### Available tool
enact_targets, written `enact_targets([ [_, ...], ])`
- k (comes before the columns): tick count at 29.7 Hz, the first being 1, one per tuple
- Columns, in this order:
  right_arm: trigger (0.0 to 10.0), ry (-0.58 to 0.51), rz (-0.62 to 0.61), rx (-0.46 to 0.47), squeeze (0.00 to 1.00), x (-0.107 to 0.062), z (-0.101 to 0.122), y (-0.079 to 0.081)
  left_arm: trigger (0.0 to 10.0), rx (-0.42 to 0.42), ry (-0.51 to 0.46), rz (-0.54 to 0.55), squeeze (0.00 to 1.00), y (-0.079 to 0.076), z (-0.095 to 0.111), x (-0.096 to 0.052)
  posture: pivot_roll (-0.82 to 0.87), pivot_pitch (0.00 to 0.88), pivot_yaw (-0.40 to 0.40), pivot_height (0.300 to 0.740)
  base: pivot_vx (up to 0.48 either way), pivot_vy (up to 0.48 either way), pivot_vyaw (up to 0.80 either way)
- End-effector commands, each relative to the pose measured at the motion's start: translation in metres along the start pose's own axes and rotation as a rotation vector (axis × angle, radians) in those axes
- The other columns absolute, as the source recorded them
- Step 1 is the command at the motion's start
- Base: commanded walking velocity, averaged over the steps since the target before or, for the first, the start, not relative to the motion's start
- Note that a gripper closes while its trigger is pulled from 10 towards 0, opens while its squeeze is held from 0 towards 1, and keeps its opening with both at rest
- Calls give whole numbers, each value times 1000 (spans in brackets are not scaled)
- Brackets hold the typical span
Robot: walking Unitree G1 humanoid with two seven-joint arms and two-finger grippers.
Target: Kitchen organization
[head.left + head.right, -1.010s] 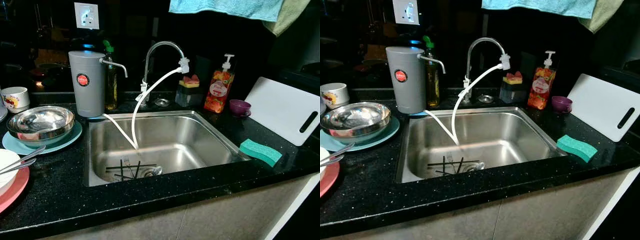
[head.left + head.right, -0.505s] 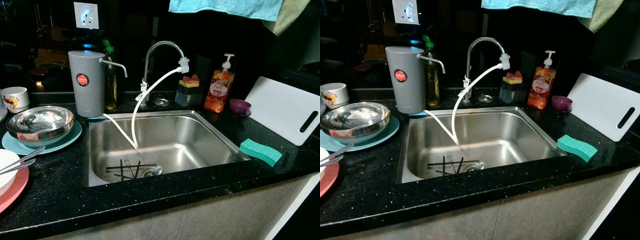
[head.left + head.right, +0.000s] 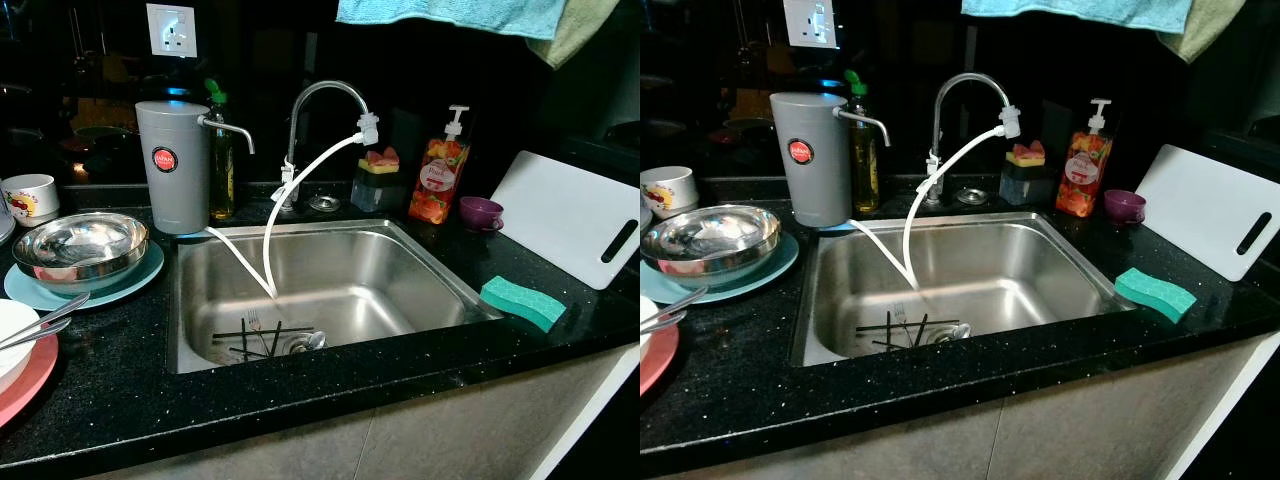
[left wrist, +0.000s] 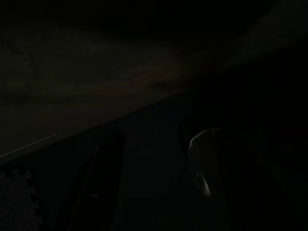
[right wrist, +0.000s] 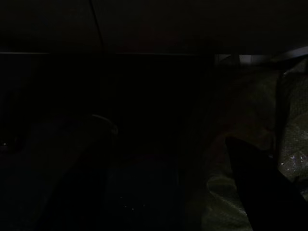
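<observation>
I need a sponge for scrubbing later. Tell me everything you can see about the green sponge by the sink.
The green sponge is a thick wavy block, teal green and soft-looking. It lies flat on the black speckled countertop, just right of the steel sink near the front right corner of the basin. It sits at an angle to the counter edge, in front of the white cutting board. Nothing else touches it.
</observation>
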State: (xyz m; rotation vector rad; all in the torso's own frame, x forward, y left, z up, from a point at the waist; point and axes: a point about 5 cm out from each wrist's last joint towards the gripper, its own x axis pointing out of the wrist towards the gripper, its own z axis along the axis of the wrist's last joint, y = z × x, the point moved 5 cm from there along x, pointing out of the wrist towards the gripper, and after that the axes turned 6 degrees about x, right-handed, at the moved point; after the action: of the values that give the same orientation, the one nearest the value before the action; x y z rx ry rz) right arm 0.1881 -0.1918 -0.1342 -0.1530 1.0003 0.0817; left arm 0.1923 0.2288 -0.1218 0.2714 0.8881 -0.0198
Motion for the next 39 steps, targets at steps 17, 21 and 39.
enact_targets([
  [17,10000,20,-3,-4,0,-1,-7,-2,10000,11,16,-13,0,-4,-7,-2,145,0,-113,740,0,0,0],
  [21,10000,16,12,-17,0,-1,-5,0,10000,-4,14,-6,0,-3,-7,-2,153,2,-125,740,0,0,0],
  [39,10000,6,-1,-12,0,0,1,-3,10000,6,11,-15,0,-7,-4,-1,146,0,-127,740,0,0,0],
])
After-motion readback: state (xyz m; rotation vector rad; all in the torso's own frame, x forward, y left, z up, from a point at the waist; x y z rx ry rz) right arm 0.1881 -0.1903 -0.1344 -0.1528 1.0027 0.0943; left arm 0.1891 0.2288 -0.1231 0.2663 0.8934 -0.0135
